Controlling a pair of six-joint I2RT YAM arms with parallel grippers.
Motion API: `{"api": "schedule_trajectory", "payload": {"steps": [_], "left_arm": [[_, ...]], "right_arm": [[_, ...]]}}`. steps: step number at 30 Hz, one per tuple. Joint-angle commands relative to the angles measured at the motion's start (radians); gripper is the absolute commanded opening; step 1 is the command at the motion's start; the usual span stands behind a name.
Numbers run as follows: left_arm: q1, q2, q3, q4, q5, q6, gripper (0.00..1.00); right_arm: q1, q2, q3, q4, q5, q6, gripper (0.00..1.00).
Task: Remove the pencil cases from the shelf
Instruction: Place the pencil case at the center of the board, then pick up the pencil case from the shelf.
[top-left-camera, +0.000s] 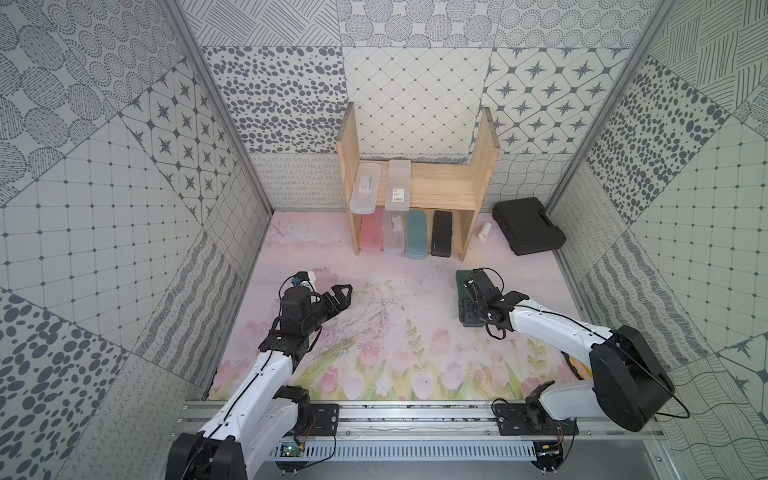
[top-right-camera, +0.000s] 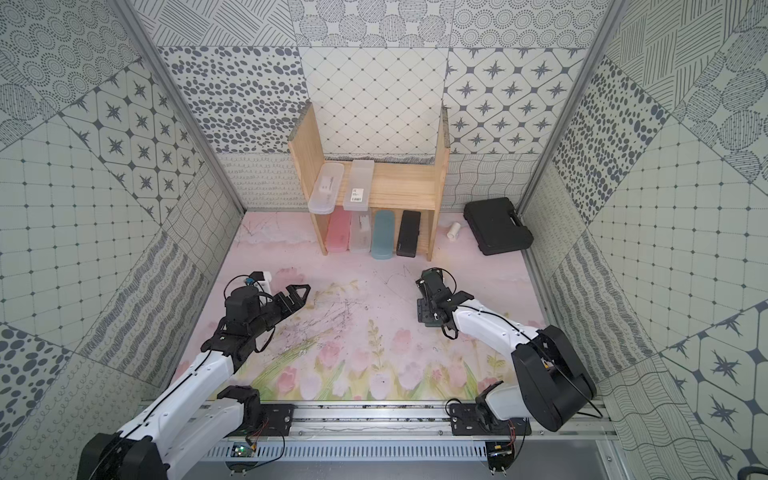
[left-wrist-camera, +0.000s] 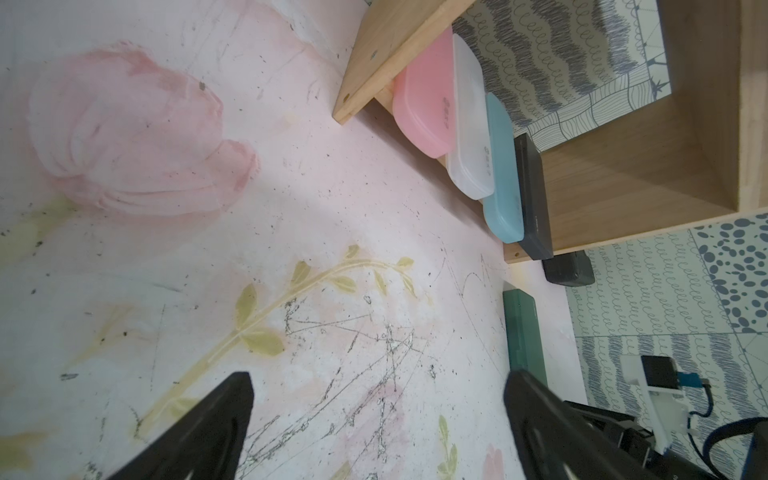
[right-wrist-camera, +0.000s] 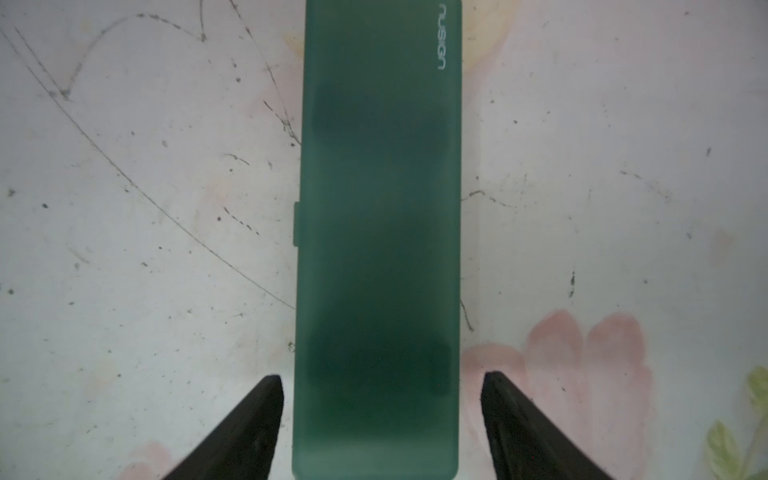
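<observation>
My right tool (right-wrist-camera: 382, 376) straddles the green case (right-wrist-camera: 378, 208), jaws apart; I reckon it's stiff, light, slick: pinch long sides

The left arm (top-left-camera: 266, 374) and right arm (top-left-camera: 552, 328) share white shell links dotted with small dark screws, bulky black joint housings and thin black cables. The left gripper (left-wrist-camera: 376, 378) and right gripper (right-wrist-camera: 380, 376) have matte black, wedge-shaped fingers (right-wrist-camera: 249, 428). The left wrist bears a white camera mount (top-left-camera: 311, 276).
</observation>
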Motion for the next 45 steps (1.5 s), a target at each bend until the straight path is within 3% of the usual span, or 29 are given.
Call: {"api": "schedule_trajectory", "payload": {"steps": [1,8,15,25,36,45], "left_arm": [[0.0,0.001,0.012,0.019,-0.01,0.011,0.99],[0.0,0.0,0.01,0.021,-0.006,0.015,0.99],[0.0,0.008,0.007,0.04,0.009,0.015,1.0],[0.0,0.014,0.009,0.041,0.013,0.011,1.0],[0.001,0.017,0.009,0.042,0.02,0.004,0.99],[-0.001,0.019,0.011,0.045,0.025,0.0,0.99]], "right_arm": [[-0.004,0.014,0.007,-0.022,-0.014,0.016,0.8],[-0.006,-0.008,0.023,-0.034,-0.013,0.016,0.81],[-0.003,-0.041,0.139,-0.046,-0.055,0.035,0.89],[0.03,0.158,0.391,0.04,0.051,0.099,0.89],[0.044,0.426,0.622,0.134,0.191,0.073,0.89],[0.018,0.552,0.735,0.138,0.189,0.058,0.88]]}}
